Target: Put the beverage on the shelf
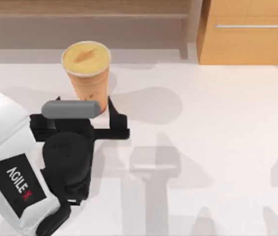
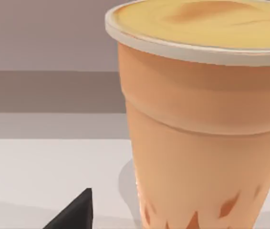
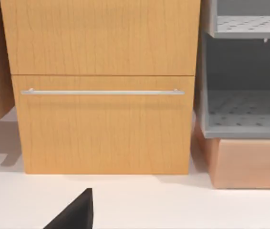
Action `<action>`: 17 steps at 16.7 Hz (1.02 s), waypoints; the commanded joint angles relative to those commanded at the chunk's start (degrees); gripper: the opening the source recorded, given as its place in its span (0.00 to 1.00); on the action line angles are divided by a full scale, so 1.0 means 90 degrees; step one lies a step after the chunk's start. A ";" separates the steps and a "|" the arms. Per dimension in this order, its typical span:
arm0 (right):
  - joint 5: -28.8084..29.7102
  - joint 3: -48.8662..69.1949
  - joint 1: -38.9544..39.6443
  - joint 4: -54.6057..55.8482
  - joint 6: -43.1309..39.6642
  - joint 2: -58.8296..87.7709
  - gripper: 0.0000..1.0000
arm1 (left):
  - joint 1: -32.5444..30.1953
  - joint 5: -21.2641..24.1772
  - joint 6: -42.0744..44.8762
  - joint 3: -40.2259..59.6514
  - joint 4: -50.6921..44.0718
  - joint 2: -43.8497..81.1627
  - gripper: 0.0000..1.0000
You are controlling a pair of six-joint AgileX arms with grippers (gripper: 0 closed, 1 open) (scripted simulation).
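The beverage [image 1: 86, 69] is seen standing upright on the white table [image 1: 217, 147], near the back at the left, just in front of the shelf [image 1: 80, 22]. The left gripper [image 1: 87, 115] is placed around the cup's base (fingers spread apart, one either side); contact cannot be told. The cabinet [image 3: 101, 86] is faced by the right wrist camera.

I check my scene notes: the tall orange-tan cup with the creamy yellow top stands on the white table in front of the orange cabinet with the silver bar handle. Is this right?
Not quite. In the top view the tall orange-tan cup stands on the white table in front of the light-brown wooden shelf, left of the orange cabinet.
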 joint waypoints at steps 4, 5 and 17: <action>0.0000 0.0000 0.0000 0.0000 0.0000 0.0000 1.00 | 0.0029 0.0013 0.0002 -0.0026 -0.0017 -0.0014 1.00; 0.0000 0.0000 0.0000 0.0000 0.0000 0.0000 1.00 | 0.0039 0.0024 0.0003 -0.0006 -0.0024 -0.0004 1.00; 0.0000 0.0000 0.0000 0.0000 0.0000 0.0000 1.00 | 0.0928 0.0936 0.0115 0.1798 -0.0822 0.0925 1.00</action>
